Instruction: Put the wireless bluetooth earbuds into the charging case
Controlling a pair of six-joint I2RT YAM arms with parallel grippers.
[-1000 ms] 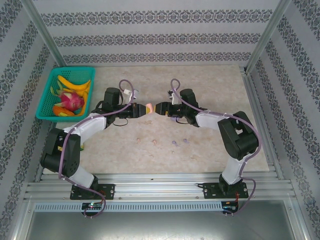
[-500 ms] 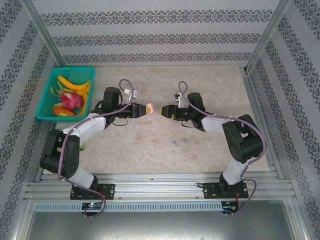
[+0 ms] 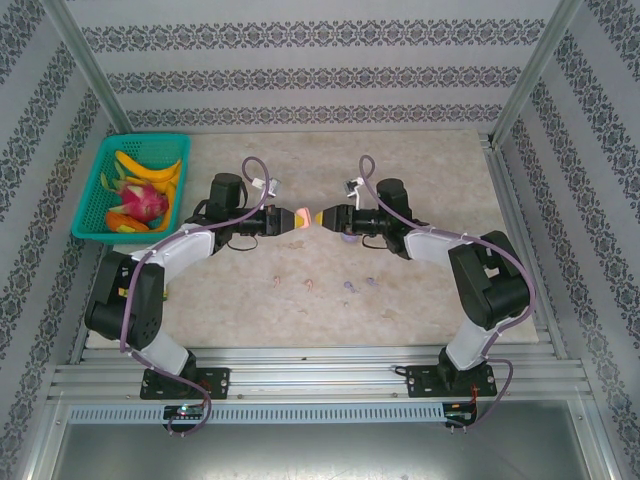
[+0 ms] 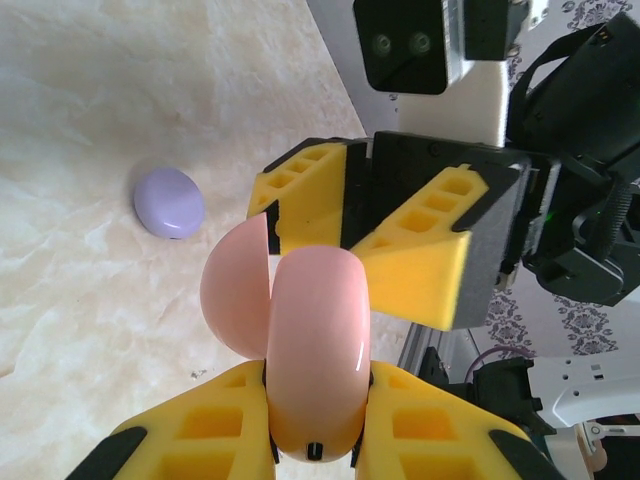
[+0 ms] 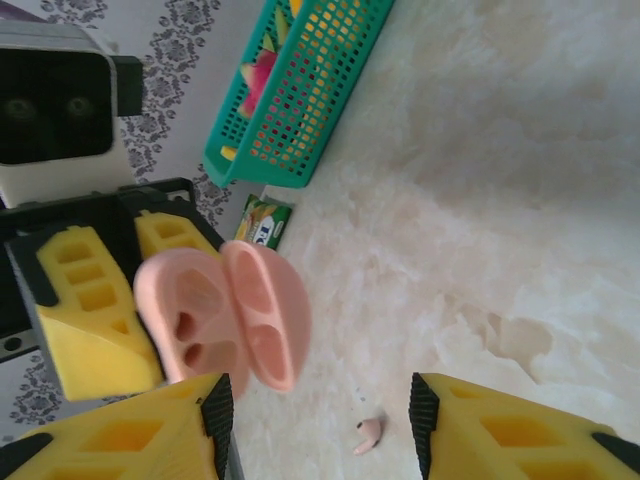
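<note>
The pink charging case point(image 3: 300, 217) hangs above the table with its lid swung open, and my left gripper point(image 3: 286, 220) is shut on its body. The left wrist view shows the case point(image 4: 315, 350) pinched between the yellow pads, left gripper point(image 4: 318, 390). My right gripper point(image 3: 325, 217) faces it, open, its fingertips right at the case. From the right wrist, the two empty sockets of the case point(image 5: 225, 315) show beside the right gripper point(image 5: 320, 425). Pale pink earbuds point(image 3: 278, 281) point(image 5: 368, 433) and light purple earbuds point(image 3: 349, 288) lie on the table below.
A closed purple case point(image 4: 168, 202) lies on the table under the grippers. A green basket point(image 3: 92, 195) of fruit stands at the far left, and a small green packet point(image 5: 268, 220) lies near the left arm. Metal rails border the table.
My right gripper drew back to the right from the case, then came close to it again with its jaws somewhat narrower. The left gripper kept its hold on the case.
</note>
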